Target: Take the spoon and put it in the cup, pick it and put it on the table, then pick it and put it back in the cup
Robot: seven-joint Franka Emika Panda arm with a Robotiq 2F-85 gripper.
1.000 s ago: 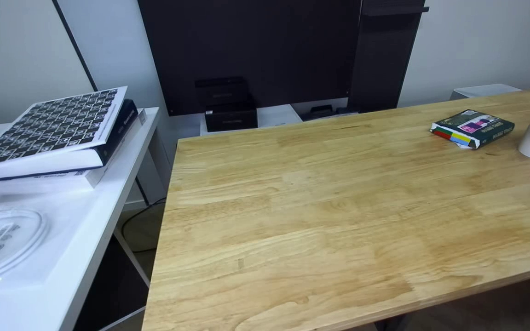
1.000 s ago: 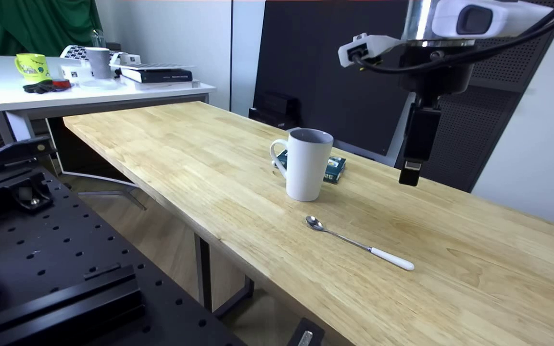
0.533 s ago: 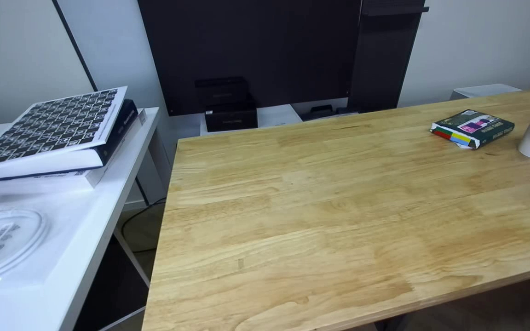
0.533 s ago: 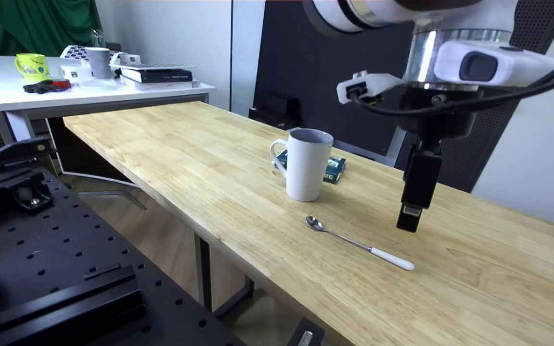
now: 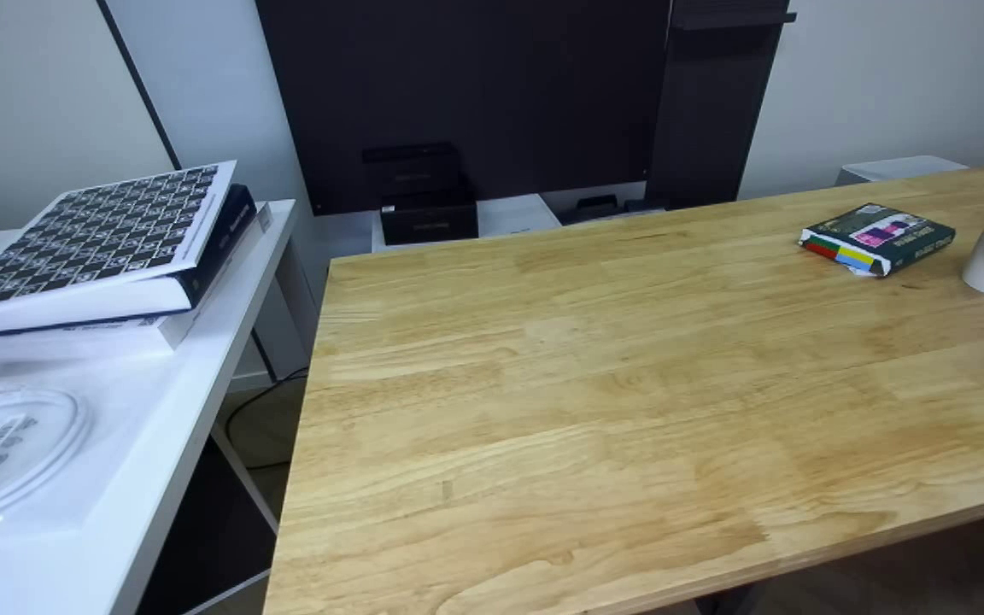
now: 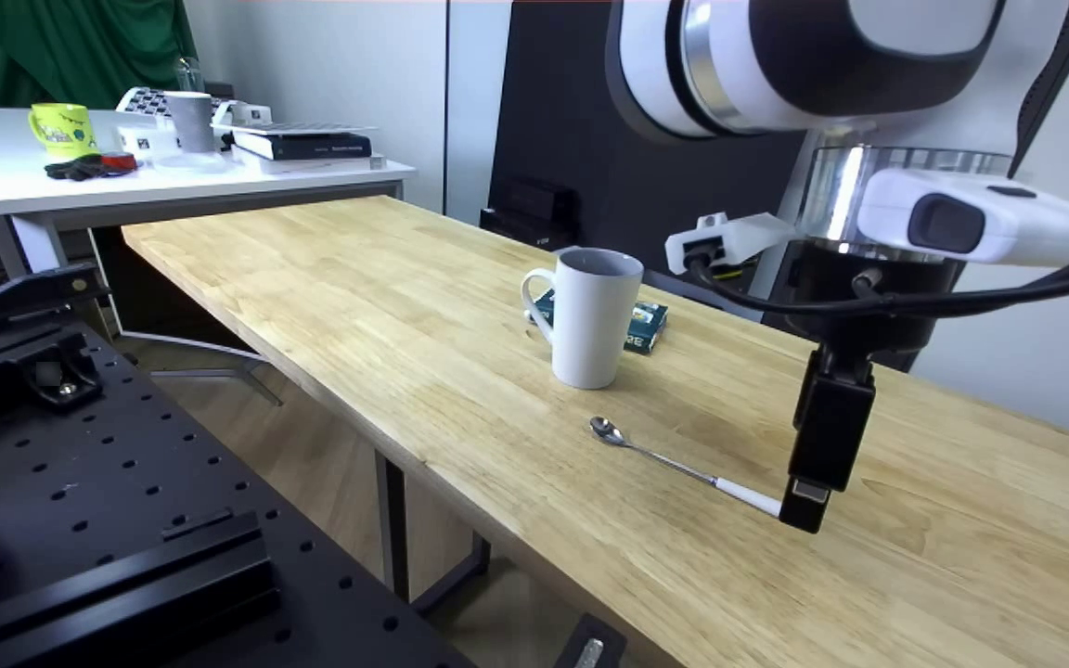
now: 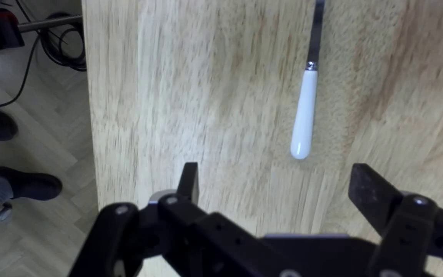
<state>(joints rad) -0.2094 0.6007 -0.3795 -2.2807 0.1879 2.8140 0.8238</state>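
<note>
1. Lying flat on the table (image 6: 358, 306), the spoon (image 7: 308, 86) rests outside the cup (image 6: 595, 320), just beside its base. The bowl end is nearer the cup; the white handle end is farther away.
2. Spoon bowl: small, oval, silvery metal, with bright and dark reflections in an exterior view.
3. Spoon shaft: thin, straight, grey metal, running from the bowl to the handle. The frame cuts it off at the top of the wrist view.
4. Spoon collar: short, shiny metal ring at the joint of shaft and handle.
5. Spoon handle: smooth, glossy white, thicker than the shaft, widening to a rounded end with a bright highlight.
6. The fingers (image 7: 375, 198) are released and spread wide apart; wood grain shows in the gap between them.
7. In the wrist view, the handle's end lies ahead of the fingers, laterally within their span. In an exterior view, a dark fingertip overlaps that end; whether it touches cannot be told.
8. The cup stands upright, white outside and grey inside, with a looped handle.
9. The flat box (image 5: 876, 240), dark green with a multicoloured end, lies near the cup in both exterior views.
</note>
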